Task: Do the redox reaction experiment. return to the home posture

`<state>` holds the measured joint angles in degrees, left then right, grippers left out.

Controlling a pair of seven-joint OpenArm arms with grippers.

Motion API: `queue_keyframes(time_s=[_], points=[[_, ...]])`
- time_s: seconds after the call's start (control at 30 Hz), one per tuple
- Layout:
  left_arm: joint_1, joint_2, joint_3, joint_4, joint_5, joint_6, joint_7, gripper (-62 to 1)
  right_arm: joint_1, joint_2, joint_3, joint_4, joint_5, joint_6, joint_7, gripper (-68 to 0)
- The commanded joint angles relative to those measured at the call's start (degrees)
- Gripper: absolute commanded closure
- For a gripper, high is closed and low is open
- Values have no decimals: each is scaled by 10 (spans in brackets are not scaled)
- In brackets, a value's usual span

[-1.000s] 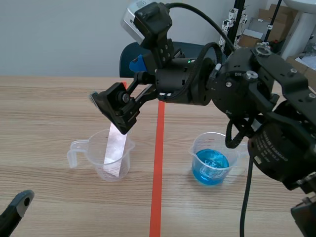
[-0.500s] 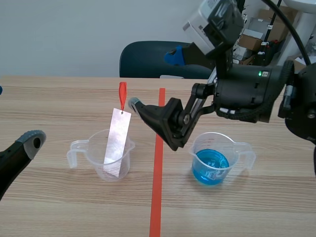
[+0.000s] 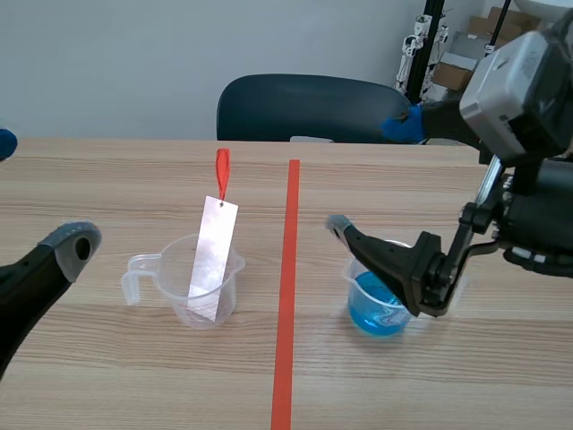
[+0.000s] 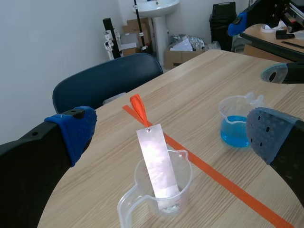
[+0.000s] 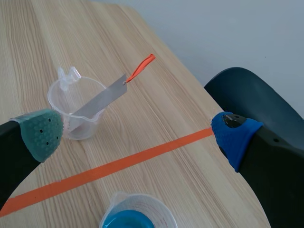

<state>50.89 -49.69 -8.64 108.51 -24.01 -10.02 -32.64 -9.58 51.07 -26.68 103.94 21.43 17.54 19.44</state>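
Observation:
A clear beaker (image 3: pixel 192 291) left of the tape line holds a shiny metal strip (image 3: pixel 212 255) leaning upright, with a red-orange ribbon (image 3: pixel 221 170) at its top. Right of the line stands a beaker of blue liquid (image 3: pixel 385 300). My right gripper (image 3: pixel 372 175) hangs open above the blue beaker and holds nothing. Low at the left edge, my left gripper (image 3: pixel 36 193) is open too. From the left wrist, the strip (image 4: pixel 156 161) and its beaker (image 4: pixel 140 185) lie ahead, between my spread fingers. The right wrist shows the strip (image 5: pixel 97 97) and the blue beaker (image 5: pixel 133 213).
An orange-red tape line (image 3: pixel 286 296) runs down the table's middle. A dark blue chair (image 3: pixel 304 107) stands behind the far edge. Boxes and stands (image 3: pixel 466 45) sit in the background at the right.
My right gripper moved away from the strip's top and drew back to the right, over the blue beaker. The strip stays leaning in the clear beaker. The left gripper rose into view.

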Motion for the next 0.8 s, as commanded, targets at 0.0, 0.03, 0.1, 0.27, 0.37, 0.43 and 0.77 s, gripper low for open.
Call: queue_keyframes(time_s=[0.0,0.03,0.1,0.27,0.37,0.43,0.77], points=[[8,-20,-2,21,-5,8,-5,-623,7,-1,20,6,6,-3,-1,-679],[14,-29,-2,28,-5,16,-5,-623,4,-1,27,6,6,-4,-12,-679],[24,-42,-2,40,-5,20,-5,-623,-5,-1,42,6,6,-5,-17,-679],[26,-56,-2,46,-5,20,-5,-623,-53,-6,82,6,6,-4,-14,-679],[26,-58,-2,46,-5,20,-5,-623,-82,-23,118,6,5,-5,-12,-679],[26,-61,-2,46,-5,20,-5,-623,-100,-36,147,6,4,-6,-6,-679],[26,-76,-2,46,-7,35,27,-623,-195,-116,269,6,-19,-3,19,-679]])
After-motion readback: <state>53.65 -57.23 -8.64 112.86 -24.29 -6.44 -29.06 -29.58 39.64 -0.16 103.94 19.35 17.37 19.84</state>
